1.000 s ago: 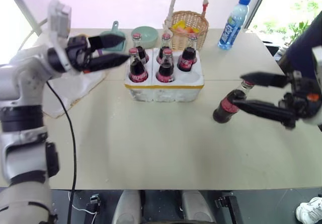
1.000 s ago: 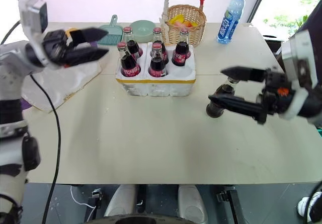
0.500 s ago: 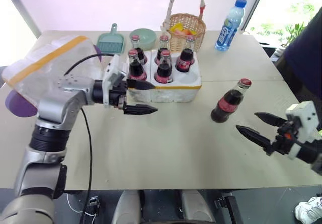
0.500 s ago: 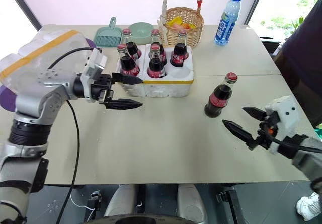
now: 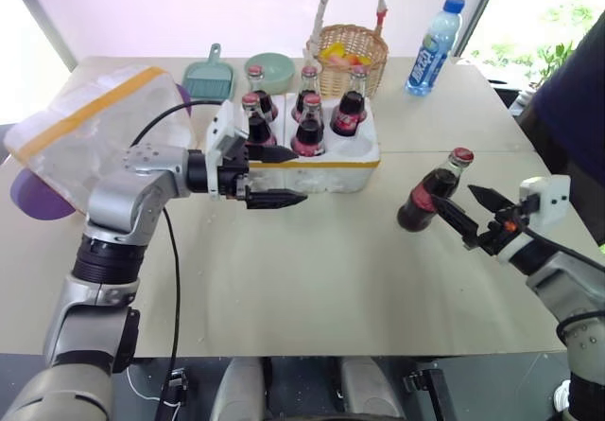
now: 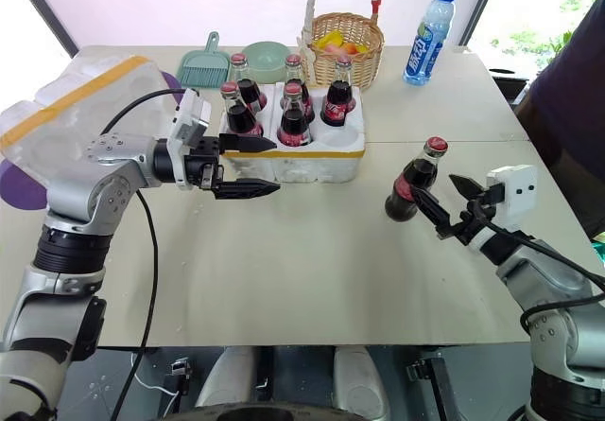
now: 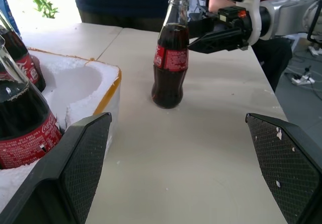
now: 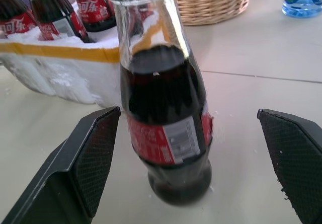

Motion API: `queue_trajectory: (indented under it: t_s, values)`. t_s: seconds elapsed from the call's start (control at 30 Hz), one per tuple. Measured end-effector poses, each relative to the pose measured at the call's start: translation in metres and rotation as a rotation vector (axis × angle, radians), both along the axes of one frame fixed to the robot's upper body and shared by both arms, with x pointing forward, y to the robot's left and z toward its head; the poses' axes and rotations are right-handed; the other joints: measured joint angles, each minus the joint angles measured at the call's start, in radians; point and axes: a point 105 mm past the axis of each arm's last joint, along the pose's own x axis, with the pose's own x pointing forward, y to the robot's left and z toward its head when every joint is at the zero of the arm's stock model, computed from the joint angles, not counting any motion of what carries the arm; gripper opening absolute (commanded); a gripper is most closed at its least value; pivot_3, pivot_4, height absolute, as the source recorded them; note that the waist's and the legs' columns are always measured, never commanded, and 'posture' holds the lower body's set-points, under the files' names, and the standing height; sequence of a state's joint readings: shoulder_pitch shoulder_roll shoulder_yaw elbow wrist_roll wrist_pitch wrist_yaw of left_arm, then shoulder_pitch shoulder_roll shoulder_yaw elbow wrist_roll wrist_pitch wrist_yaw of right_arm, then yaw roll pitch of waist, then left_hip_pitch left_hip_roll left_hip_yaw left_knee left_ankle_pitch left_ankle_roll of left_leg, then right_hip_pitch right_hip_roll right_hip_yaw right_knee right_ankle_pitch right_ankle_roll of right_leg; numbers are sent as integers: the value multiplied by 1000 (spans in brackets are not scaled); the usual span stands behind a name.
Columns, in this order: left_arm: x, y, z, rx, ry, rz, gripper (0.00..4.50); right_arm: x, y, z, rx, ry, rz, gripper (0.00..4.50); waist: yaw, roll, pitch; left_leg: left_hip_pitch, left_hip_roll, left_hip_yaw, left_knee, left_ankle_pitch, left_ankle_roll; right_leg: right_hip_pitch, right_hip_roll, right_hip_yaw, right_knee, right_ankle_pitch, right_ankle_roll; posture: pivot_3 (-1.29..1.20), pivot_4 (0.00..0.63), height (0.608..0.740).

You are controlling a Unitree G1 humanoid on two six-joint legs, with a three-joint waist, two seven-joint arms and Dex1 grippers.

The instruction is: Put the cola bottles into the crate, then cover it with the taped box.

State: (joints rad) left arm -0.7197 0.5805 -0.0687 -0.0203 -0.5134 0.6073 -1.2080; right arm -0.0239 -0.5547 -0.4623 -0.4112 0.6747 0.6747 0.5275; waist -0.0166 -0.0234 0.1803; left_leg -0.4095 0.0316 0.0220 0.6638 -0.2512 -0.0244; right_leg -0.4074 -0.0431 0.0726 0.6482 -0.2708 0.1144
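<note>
Nearby: wicker basket (image 5: 348, 54), blue-capped water bottle (image 5: 430, 47) beyond white six-well foam crate (image 5: 312, 161).
Grippers: left gripper (image 5: 284, 175) and right gripper (image 5: 463, 211) gape empty.
Change: right gripper has closed in on lone glass cola bottle (image 5: 433, 190).

- Right gripper (image 6: 456, 205): a second ago its fingers hovered above the loose cola bottle (image 6: 413, 180); it then dropped back clear of it, and now it has closed in again, wide apart, just beside the bottle.
- Loose cola bottle: was upright then; still upright on the worktop (image 6: 312, 251).
- Left gripper (image 6: 248, 166): moved down from beside the taped box (image 6: 71, 123) to the front corner of the crate (image 6: 321, 161).
</note>
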Motion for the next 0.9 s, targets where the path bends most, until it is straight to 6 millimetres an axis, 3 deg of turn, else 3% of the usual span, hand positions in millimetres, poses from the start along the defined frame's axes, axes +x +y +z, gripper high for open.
queue_trajectory:
  t_s: [0.37, 0.47, 0.53, 0.7, 0.8, 0.9]
  values:
    - [6, -4, 6, -19, -11, 15, 4465, 27, 12, -22, 1, 69, 62, 4500, 0, 0, 0, 0, 0, 0, 0, 0, 0, 0, 0, 0, 0, 0, 0, 0, 150, 740]
    - [8, -4, 6, -24, -9, 22, 4500, 33, 9, -23, 11, 76, 49, 3637, 0, 0, 0, 0, 0, 0, 0, 0, 0, 0, 0, 0, 0, 0, 0, 0, 150, 740]
    - [9, -4, 5, -26, -7, 30, 4500, 34, 9, -20, 13, 68, 46, 2768, 0, 0, 0, 0, 0, 0, 0, 0, 0, 0, 0, 0, 0, 0, 0, 0, 150, 740]
    - [12, -3, 5, -28, -8, 54, 4500, 34, 10, -16, 59, 80, 65, 2786, 0, 1, 0, 0, 0, 0, 0, 0, 0, 0, 0, 0, 0, 0, 0, 0, 150, 740]
    - [14, -2, 6, -33, -11, 71, 4500, 39, 18, 13, 128, 22, 125, 2786, -7, 6, 4, -1, 0, 2, 0, 0, 0, -2, 0, 2, 1, 0, 0, 0, 150, 740]
    - [16, -1, 7, -39, -15, 90, 4500, 48, 31, 68, 125, -123, 203, 2786, -14, 8, 5, -1, 0, 1, -1, 0, 0, -3, 0, 2, 2, 0, 0, 0, 150, 740]
